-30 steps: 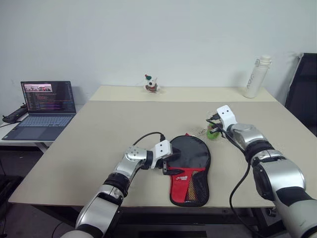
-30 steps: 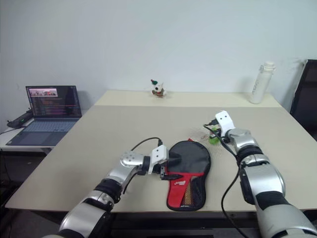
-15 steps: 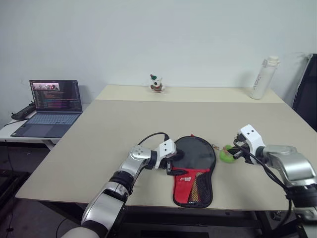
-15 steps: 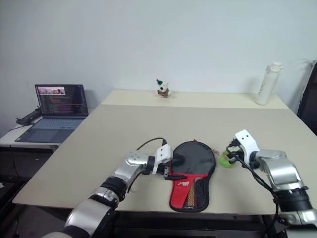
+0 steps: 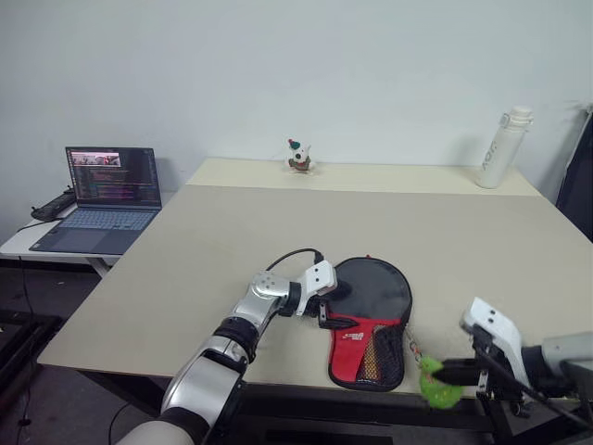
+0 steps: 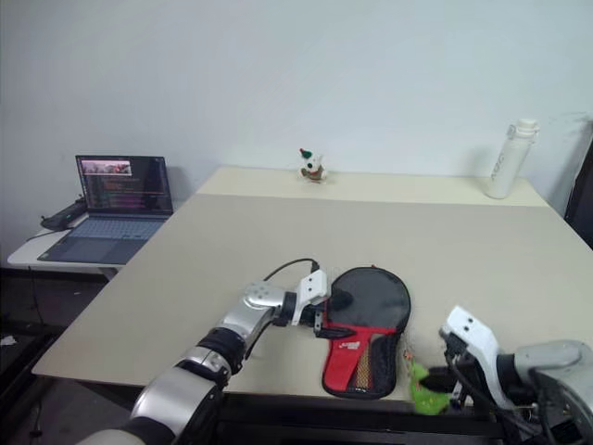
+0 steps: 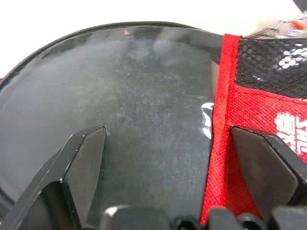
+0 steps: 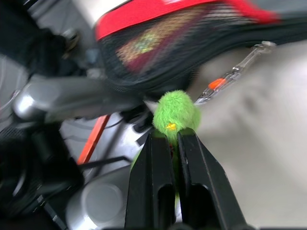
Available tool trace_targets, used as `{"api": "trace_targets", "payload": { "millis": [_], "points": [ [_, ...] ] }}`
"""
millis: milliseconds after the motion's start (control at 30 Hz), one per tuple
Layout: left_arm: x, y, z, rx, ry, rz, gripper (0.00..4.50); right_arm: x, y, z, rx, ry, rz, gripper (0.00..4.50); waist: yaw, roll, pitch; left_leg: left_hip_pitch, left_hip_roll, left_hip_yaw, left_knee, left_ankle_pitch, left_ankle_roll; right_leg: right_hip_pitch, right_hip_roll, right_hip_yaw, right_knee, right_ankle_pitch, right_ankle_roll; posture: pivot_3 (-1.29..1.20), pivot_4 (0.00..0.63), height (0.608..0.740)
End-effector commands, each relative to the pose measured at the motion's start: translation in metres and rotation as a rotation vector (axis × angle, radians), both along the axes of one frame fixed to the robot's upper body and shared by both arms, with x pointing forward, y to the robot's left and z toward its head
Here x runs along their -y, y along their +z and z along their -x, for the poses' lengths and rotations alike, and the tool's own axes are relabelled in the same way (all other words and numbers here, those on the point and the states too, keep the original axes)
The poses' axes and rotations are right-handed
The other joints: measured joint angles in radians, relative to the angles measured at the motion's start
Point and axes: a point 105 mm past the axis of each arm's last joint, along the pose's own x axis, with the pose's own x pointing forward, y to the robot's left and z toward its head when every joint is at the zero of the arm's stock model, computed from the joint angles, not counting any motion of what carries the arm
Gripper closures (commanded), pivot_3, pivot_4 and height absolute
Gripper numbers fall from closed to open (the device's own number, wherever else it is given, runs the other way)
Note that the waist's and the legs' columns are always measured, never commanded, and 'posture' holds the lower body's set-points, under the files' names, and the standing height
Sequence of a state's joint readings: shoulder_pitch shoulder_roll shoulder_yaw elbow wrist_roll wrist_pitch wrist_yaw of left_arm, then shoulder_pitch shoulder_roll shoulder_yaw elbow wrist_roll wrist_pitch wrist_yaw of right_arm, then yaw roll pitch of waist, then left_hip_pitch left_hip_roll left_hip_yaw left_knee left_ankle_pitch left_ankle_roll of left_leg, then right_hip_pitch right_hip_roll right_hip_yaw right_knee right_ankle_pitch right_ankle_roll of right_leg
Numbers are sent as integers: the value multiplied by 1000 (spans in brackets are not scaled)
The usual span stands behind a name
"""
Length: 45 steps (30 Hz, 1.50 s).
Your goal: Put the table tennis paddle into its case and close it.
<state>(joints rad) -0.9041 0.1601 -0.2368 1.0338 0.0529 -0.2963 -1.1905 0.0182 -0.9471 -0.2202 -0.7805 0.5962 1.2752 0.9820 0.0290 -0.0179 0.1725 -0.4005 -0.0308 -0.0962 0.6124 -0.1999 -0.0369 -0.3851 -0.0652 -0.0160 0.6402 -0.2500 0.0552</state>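
Observation:
The case (image 5: 371, 320) lies flat near the table's front edge, black above and red with a mesh pocket below. My left gripper (image 5: 325, 310) is open at the case's left edge; in the left wrist view its fingers (image 7: 87, 160) straddle the black and red fabric (image 7: 153, 91). My right gripper (image 8: 173, 139) is shut on the green ball charm (image 5: 437, 383), which it holds just past the table's front edge, to the right of the case's lower end. A thin chain (image 5: 413, 349) runs from the charm up to the case's right edge. The table tennis paddle is hidden.
A laptop (image 5: 107, 199) sits on a low side table at the left. A small figurine (image 5: 298, 158) and a white bottle (image 5: 501, 146) stand at the table's far edge. A black chair (image 5: 584, 171) is at the right.
My right gripper has pulled the green charm back along the case's right side, from beside its top to past the table's front edge. The camera has shifted. The left gripper stays at the case.

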Motion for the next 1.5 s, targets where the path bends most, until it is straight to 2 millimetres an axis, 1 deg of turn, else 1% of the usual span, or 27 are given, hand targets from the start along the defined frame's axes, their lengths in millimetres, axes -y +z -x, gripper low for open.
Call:
{"api": "trace_targets", "payload": {
  "millis": [33,133,200,300,600,733,867,1000,1133,1200,1333,1400,1500],
  "points": [
    [3,-31,14,-64,-44,-105,0,-25,2,36,-83,192,-72,4494,0,0,0,0,-1,0,0,0,0,0,-1,0,0,0,0,0,150,740],
    [3,-31,14,-62,-42,-107,0,-31,0,47,-107,237,-88,4494,0,-1,0,0,-3,0,0,-1,1,0,-4,0,0,-1,2,0,150,740],
    [3,-32,14,-61,-40,-108,0,-33,-2,49,-111,246,-90,4494,0,-2,0,0,-9,0,0,-1,2,1,-6,0,0,-1,3,0,150,740],
    [3,-32,15,-58,-40,-109,0,-38,-4,55,-127,270,-114,4494,0,-6,0,0,-9,-1,0,-1,2,1,-7,0,0,-2,3,0,150,740],
    [6,-32,14,-48,-37,-109,0,-47,-7,82,-191,334,-165,4494,1,-6,0,1,-9,-4,0,-3,5,6,-9,-3,-3,-4,6,0,150,740],
    [8,-32,15,-47,-40,-108,0,-50,-6,84,-183,342,-167,4494,1,-6,0,1,-9,-9,0,-4,6,12,-10,-9,-10,-3,7,0,150,740],
    [10,-32,15,-44,-41,-107,0,-56,-6,88,-185,364,-169,4494,3,-6,0,0,-10,-11,0,-5,7,13,-11,-11,-12,-3,7,0,150,740],
    [12,-32,15,-42,-42,-104,0,-58,-7,84,-169,355,-152,4494,3,-6,0,0,-10,-13,0,-5,7,14,-12,-14,-12,-4,7,0,150,740],
    [13,-32,16,-40,-43,-101,0,-60,-1,81,-159,348,-163,3490,4,-6,0,0,-10,-16,0,-5,7,15,-12,-17,-13,-4,7,0,150,740],
    [13,-32,16,-38,-42,-100,0,-61,3,79,-149,349,-165,2750,2,-6,-1,0,-10,-16,0,-5,7,15,-12,-18,-13,-4,7,0,150,740],
    [15,-29,14,-31,-37,-91,0,-62,10,76,-139,342,-169,1443,3,-6,-1,0,-10,-17,3,-4,7,17,-12,-19,-12,-3,7,0,150,740],
    [17,-26,14,-25,-39,-76,0,-60,14,68,-116,313,-165,1443,3,-6,-1,0,-9,-16,3,-4,7,17,-13,-19,-12,-3,7,0,150,740],
    [17,-19,13,-12,-48,-47,0,-57,20,50,-64,257,-166,1443,3,-6,0,0,-10,-16,3,-4,7,17,-14,-19,-12,-3,7,0,150,740]
  ]
}}
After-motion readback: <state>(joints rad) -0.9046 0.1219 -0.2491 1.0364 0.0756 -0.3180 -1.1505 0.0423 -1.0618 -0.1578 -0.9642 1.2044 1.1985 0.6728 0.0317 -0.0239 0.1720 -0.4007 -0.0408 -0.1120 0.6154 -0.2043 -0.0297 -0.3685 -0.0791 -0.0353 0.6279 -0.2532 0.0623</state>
